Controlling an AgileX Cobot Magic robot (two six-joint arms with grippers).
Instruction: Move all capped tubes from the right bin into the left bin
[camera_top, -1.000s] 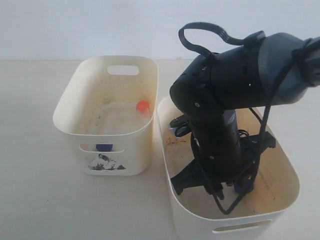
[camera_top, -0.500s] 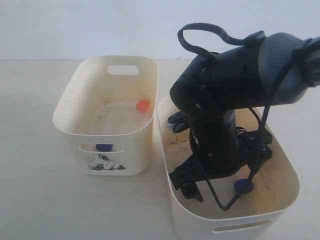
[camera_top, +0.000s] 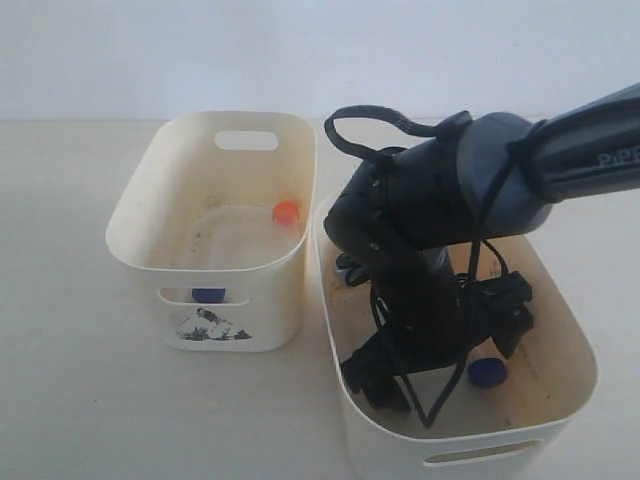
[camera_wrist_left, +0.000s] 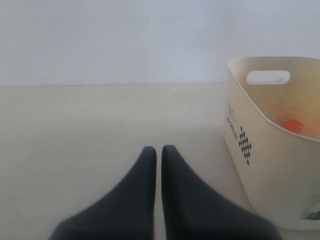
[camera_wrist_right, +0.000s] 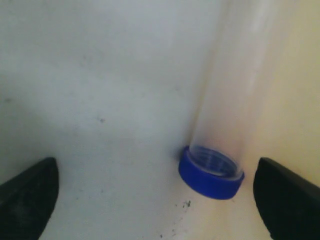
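my left gripper (camera_wrist_left: 159, 152) is sitting closed, empty; my right arm (camera_top: 440, 200) is angling steeply downward; my right gripper (camera_wrist_right: 157, 197) is hanging spread wide

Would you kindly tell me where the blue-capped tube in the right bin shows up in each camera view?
Exterior view: the blue-capped tube is low and right of centre, on the floor of the right bin.
Left wrist view: not in it.
Right wrist view: right of centre, cap farthest from the camera.
Shared landmark: the right bin's cream wall, close beside the tube in both views.
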